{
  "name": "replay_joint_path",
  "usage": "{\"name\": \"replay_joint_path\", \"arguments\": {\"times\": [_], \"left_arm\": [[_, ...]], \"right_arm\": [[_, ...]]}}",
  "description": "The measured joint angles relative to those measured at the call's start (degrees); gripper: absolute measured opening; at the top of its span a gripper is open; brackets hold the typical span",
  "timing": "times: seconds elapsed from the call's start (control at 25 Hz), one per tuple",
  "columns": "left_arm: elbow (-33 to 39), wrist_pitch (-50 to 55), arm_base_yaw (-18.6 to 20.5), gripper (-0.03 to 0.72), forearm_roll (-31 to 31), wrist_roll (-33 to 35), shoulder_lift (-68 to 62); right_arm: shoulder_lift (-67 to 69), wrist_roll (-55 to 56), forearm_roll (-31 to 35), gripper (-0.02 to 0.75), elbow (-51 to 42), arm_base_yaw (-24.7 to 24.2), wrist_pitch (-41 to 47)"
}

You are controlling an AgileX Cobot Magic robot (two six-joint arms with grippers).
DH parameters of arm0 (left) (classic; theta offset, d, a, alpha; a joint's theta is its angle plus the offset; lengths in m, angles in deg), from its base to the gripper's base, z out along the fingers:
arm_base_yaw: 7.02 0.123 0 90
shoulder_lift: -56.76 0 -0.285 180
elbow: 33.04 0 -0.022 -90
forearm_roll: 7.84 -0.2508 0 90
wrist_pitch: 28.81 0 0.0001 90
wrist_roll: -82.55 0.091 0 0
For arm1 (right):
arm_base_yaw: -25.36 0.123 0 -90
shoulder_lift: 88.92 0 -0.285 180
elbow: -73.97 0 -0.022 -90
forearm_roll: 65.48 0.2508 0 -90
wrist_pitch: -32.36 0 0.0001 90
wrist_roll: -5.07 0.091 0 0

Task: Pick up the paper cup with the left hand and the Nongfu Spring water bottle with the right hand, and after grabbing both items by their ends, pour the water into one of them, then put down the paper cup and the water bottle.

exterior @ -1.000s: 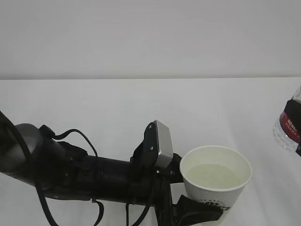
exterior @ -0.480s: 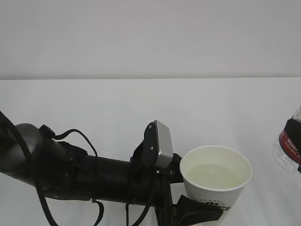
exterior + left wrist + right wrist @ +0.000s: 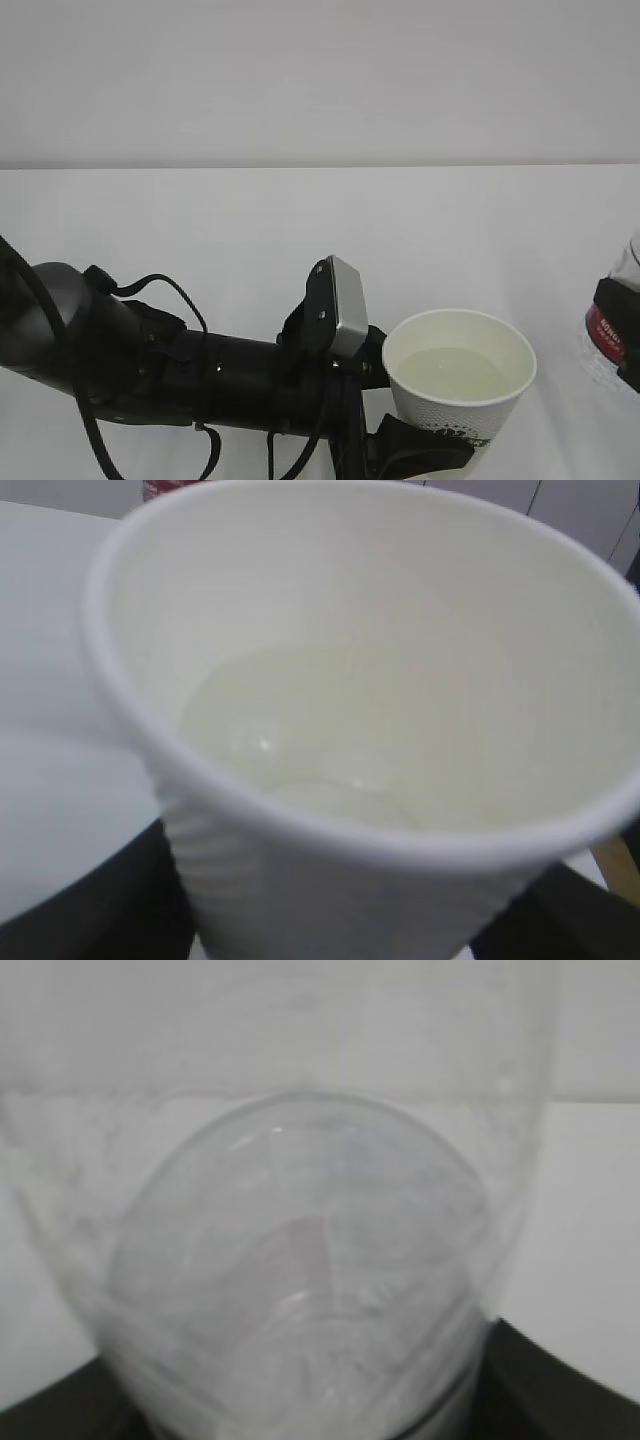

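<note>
My left gripper (image 3: 418, 420) is shut on the white paper cup (image 3: 452, 418), which stands upright at the lower middle of the exterior view. Faintly yellowish water (image 3: 458, 372) fills its lower part. In the left wrist view the paper cup (image 3: 350, 630) fills the frame, with water (image 3: 330, 750) inside and dark fingers (image 3: 85, 910) at both sides. The Nongfu Spring water bottle (image 3: 606, 338), clear with a red label, shows partly at the right edge, held in my right gripper (image 3: 628, 332). The bottle's clear body (image 3: 300, 1260) fills the right wrist view between black fingers (image 3: 560, 1390).
The white table (image 3: 200, 220) stretches back to a pale wall. My left arm (image 3: 180, 370), black with cables and a grey block (image 3: 348, 305), lies across the lower left of the exterior view.
The bottle at the right edge has moved downward in the right gripper. The cup and the left arm have stayed still.
</note>
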Motion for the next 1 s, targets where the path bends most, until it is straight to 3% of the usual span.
{"name": "replay_joint_path", "arguments": {"times": [0.24, 0.48, 1.0], "left_arm": [[0.0, -1.0, 0.0, 0.538, 0.0, 0.0, 0.0], [0.0, -1.1, 0.0, 0.538, 0.0, 0.0, 0.0], [0.0, -1.1, 0.0, 0.538, 0.0, 0.0, 0.0]], "right_arm": [[12.8, -0.1, 0.3, 0.449, 0.4, 0.0, -13.1], [21.6, -0.1, 0.4, 0.449, 3.1, 0.0, -13.7], [22.6, -0.1, 0.4, 0.449, 10.9, 0.0, -14.1]]}}
